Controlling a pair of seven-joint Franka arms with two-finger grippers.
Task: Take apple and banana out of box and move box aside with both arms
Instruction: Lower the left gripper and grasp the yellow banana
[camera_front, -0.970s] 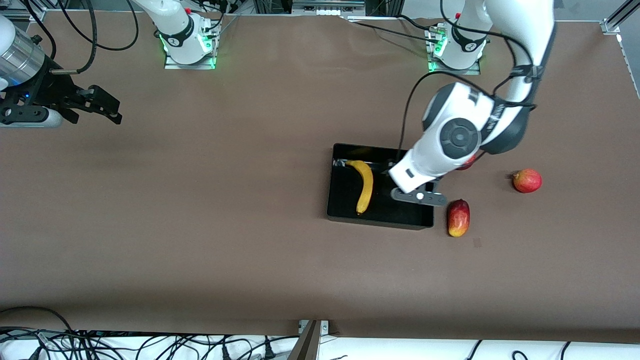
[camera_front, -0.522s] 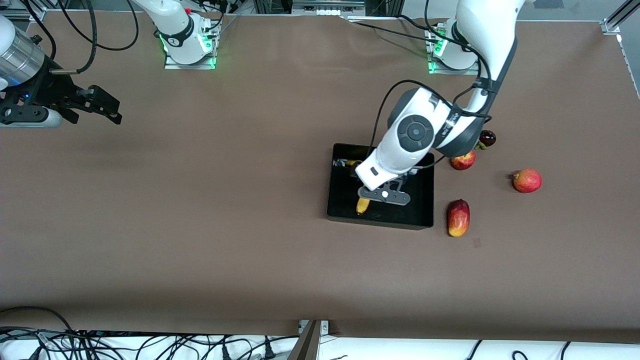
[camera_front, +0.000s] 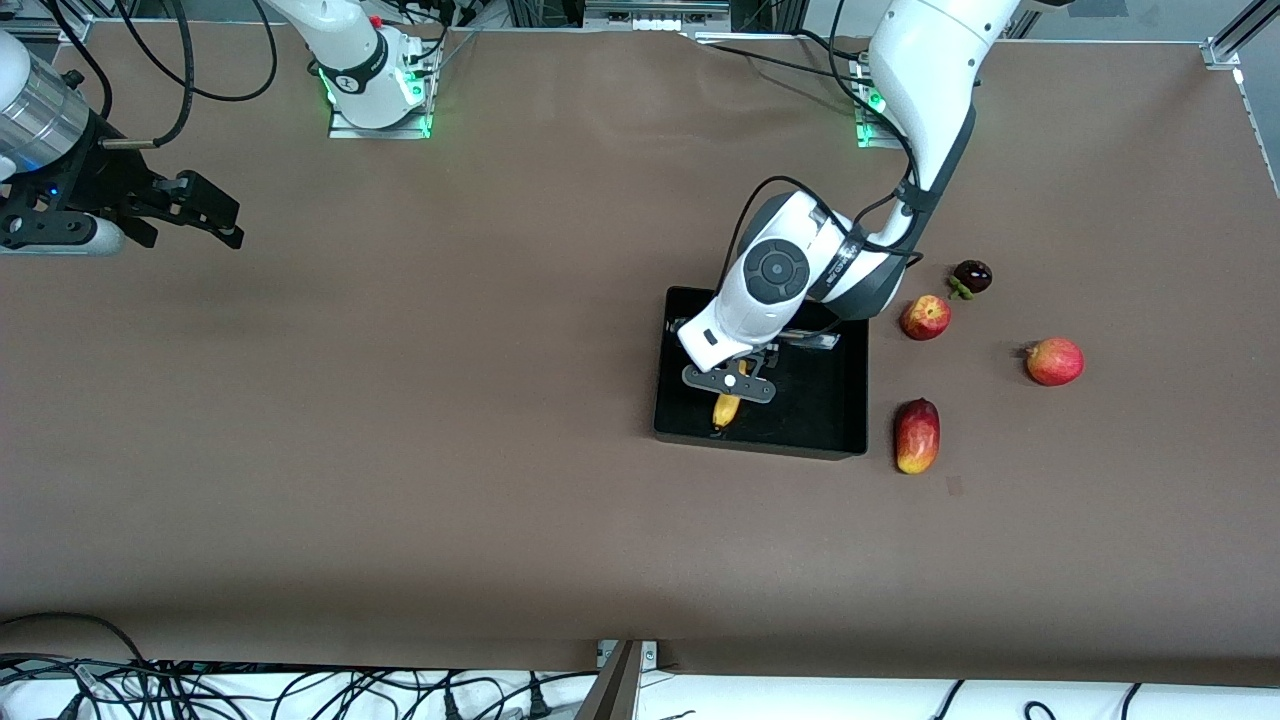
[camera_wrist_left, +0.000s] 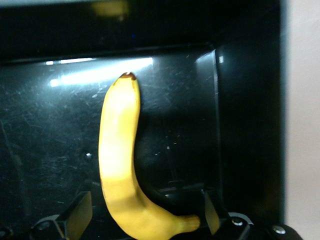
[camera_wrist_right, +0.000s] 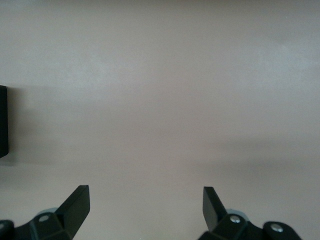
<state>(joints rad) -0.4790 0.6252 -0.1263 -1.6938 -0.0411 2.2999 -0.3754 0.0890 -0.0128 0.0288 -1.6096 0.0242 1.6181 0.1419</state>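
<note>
Left tool (camera_front: 728, 383) hangs over the glossy black bin (camera_front: 845, 400) in the front view, its arm reaching down from the base at the top of the view. Only the lower end of the yellow banana (camera_front: 725, 410) shows past it, lying inside the bin. The bin sits on the brown bench (camera_front: 400, 450), toward the left arm's end. Just beside it on the bench lies an elongated red-yellow mango (camera_front: 917, 435). A small red apple with yellowish patches (camera_front: 925, 317) sits farther from the front camera than the mango, and a dark purple mangosteen (camera_front: 971, 277) is near that apple, farther still. Another round red fruit (camera_front: 1054, 361) lies apart from these, closer to the left arm's end of the bench. The right tool (camera_front: 205, 210) waits over bare bench at the right arm's end, well apart from the fruit.

In the left wrist view the left tool (camera_wrist_left: 145, 215) is released, its two fingers (camera_wrist_left: 80, 212) spread wide to either side of the banana's (camera_wrist_left: 117, 160) stem end and not pressing it. The banana lies flat on the bin's (camera_wrist_left: 245, 125) shiny floor, near one wall.

In the right wrist view the right tool (camera_wrist_right: 145, 205) is released too, fingers (camera_wrist_right: 212, 205) spread with nothing between them, over plain bench (camera_wrist_right: 160, 100).
</note>
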